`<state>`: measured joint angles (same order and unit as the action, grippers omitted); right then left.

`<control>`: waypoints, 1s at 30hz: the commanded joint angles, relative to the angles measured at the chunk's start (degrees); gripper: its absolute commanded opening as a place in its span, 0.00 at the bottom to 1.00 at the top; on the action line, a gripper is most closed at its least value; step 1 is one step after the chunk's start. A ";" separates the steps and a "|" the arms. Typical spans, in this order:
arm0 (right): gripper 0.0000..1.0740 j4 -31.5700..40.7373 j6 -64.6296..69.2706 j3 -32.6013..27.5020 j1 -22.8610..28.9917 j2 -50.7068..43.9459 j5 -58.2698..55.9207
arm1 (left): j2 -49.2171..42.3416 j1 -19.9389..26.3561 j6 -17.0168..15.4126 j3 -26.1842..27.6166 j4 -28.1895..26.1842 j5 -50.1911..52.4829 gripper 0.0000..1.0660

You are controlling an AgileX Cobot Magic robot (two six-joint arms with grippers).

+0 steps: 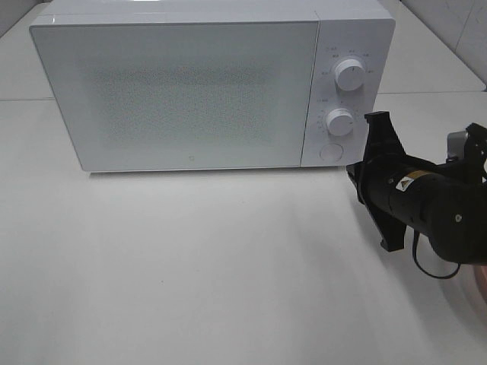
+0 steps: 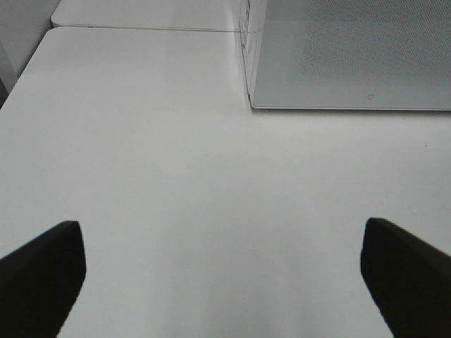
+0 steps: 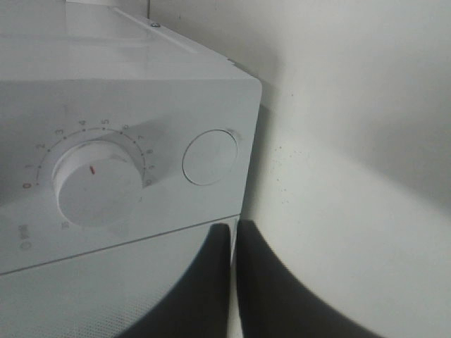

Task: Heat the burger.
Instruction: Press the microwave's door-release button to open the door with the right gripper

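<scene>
Microwave (image 1: 183,91): stood on the white table (image 1: 190,266), door shut.
Burger: not seen in any view; its place could not be told.
Right gripper (image 3: 232,227): jaws pressed together, holding nothing; tips sat close to the microwave's front, near its round button (image 3: 209,156).
Left gripper (image 2: 220,225): jaws spread wide, empty, over the table off the microwave's left front corner.

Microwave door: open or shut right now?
Shut. The door lies flush with the control panel; no gap shows, and the inside is hidden.

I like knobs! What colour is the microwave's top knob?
The top knob is white; the high camera shows it best.
</scene>
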<state>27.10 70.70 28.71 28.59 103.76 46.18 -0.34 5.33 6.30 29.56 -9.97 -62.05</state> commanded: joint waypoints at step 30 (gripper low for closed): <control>0.00 -12.61 6.76 11.86 -7.45 12.38 -0.40 | -0.69 0.17 -0.23 -0.06 -0.17 0.80 0.92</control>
<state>15.87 76.78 39.71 21.43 115.62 46.01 -0.34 5.33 6.30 29.56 -9.97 -62.05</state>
